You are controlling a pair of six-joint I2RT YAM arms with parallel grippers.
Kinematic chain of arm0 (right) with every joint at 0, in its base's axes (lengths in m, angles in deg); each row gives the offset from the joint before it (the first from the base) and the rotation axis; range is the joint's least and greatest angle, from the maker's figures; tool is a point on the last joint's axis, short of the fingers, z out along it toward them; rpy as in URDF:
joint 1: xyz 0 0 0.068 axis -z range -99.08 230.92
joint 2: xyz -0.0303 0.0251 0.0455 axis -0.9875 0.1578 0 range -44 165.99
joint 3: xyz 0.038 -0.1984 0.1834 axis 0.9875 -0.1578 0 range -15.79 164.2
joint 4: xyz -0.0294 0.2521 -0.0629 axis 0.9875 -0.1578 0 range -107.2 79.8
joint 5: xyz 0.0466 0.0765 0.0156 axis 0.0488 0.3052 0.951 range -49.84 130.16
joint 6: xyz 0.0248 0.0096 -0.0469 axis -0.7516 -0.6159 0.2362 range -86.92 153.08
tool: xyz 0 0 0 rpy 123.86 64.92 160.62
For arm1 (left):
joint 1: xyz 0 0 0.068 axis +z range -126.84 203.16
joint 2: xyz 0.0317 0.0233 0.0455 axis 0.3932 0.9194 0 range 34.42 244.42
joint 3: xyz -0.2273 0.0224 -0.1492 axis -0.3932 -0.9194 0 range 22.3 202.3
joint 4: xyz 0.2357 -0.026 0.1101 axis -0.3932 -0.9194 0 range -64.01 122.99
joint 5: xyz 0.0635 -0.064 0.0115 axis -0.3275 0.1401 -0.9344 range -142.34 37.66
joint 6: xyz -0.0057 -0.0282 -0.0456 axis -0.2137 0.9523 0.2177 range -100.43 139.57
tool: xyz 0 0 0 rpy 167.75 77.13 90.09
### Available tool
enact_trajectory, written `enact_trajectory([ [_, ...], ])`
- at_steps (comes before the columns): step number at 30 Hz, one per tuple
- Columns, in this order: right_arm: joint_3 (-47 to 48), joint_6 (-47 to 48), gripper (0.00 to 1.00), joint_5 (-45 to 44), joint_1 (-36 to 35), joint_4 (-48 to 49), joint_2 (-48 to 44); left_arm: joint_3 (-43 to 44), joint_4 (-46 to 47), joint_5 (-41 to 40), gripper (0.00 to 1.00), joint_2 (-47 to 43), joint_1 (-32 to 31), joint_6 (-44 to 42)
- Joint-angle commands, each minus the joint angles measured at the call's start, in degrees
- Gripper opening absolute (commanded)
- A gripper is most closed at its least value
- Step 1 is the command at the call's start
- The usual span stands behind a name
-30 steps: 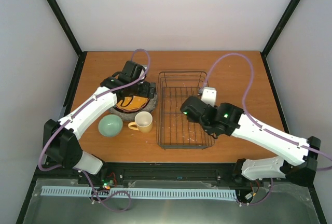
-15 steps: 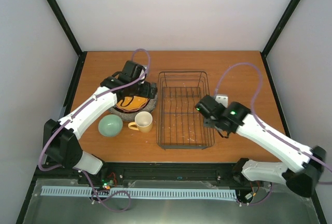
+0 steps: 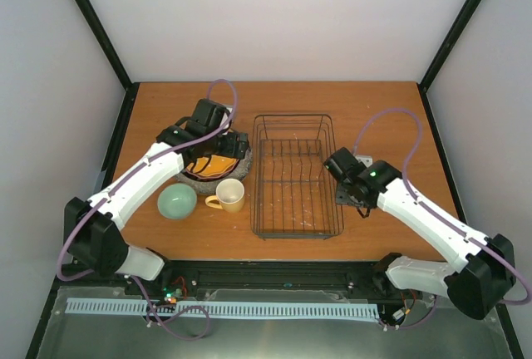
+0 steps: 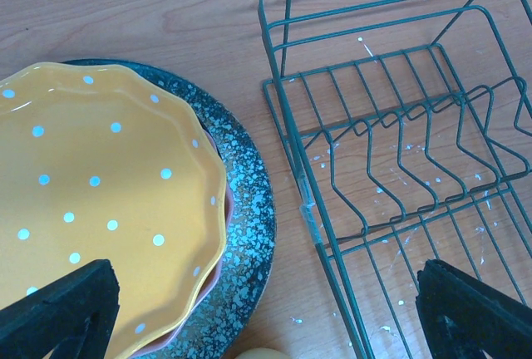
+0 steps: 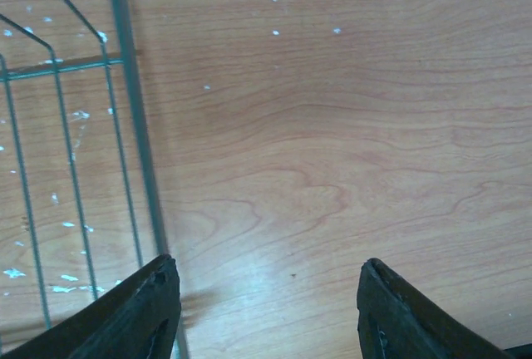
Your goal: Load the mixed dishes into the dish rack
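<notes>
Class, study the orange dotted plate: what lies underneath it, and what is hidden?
Under the orange dotted plate a thin pinkish rim of a second plate peeks out. Below both sits the grey speckled plate, with its right rim showing. Their centres are covered.

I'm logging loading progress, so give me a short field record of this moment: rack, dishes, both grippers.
rack: black wire dish rack, no dishes inside
plates: orange white-dotted scalloped plate atop the stack, large grey speckled plate beneath, left of the rack
mug: yellow mug, upright on the wooden table by the rack's left side
bowl: pale green bowl, left of the mug
left gripper: open, empty, above the plate stack
right gripper: open, empty, over bare table right of the rack
</notes>
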Motion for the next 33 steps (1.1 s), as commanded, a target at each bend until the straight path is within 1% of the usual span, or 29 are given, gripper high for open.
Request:
enact_trajectory([
  [1,-3.82,4.98,0.59,4.0,3.55,3.71,-2.97,1.28,0.76,0.73,0.98,1.03,-0.14,-0.91],
  [4,-5.67,6.75,0.58,7.39,4.67,7.06,-3.89,2.28,0.75,1.38,0.98,1.63,-0.14,-0.86],
  [9,-5.82,8.81,0.57,9.55,5.4,9.25,-3.23,2.87,0.61,0.91,0.98,1.92,-0.1,-1.28],
  [12,-4.76,8.97,0.56,9.06,5.58,8.97,-3.34,2.59,0.4,0.65,0.98,2.1,-0.14,-1.24],
  [16,-1.82,8.51,0.56,5.05,6.04,5.58,-5.06,1.94,0.85,0.97,0.98,1.98,-0.13,-0.85],
  [21,-1.15,9.35,0.55,8.3,7.31,6.25,-8.14,1.82,1.24,1.85,0.98,2.47,-0.14,-0.96],
  [24,-2.62,10.17,0.54,10.67,7.51,7.0,-6.41,1.65,1.15,1.55,0.98,2.3,-0.14,-0.98],
  [29,-6.43,10.92,0.53,15.16,7.59,11.45,-4.35,0.56,1.32,0.89,0.98,1.38,-0.11,-1.04],
  [33,-6.55,11.42,0.53,15.81,7.69,12.27,-2.56,-0.36,1.22,0.01,0.98,0.77,-0.14,-1.14],
])
